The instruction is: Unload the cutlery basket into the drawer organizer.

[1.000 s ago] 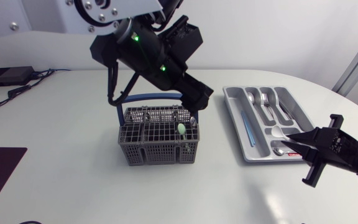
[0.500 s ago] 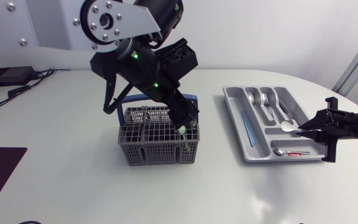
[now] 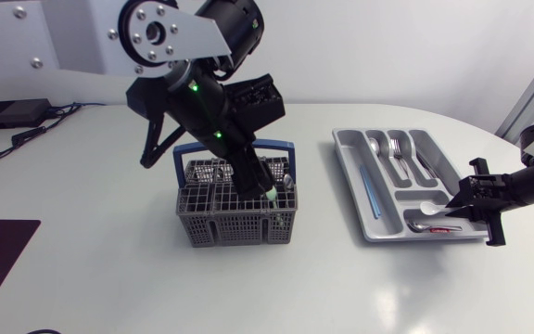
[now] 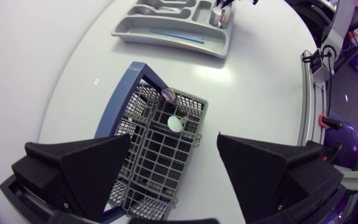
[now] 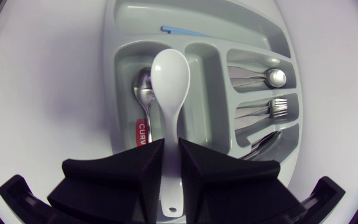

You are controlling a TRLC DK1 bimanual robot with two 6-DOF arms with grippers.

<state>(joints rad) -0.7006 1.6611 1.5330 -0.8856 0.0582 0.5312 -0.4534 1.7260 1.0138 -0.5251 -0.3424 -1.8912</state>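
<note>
Roughly midway: right pincer (image 5: 171, 148) pinches a white spoon (image 5: 170, 74) over the part-filled organizer (image 3: 349, 165), while left pincer (image 4: 174, 143) (spread wide) hangs above the basket (image 3: 221, 227), pieces left inside.

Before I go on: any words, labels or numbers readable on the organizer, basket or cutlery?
Red label with white letters, on the metal spoon in the drawer organizer: cut off by the right gripper, not readable as a whole word.
Same label in the head view: too small to read.
White spoon, cutlery basket: no print visible.
</note>
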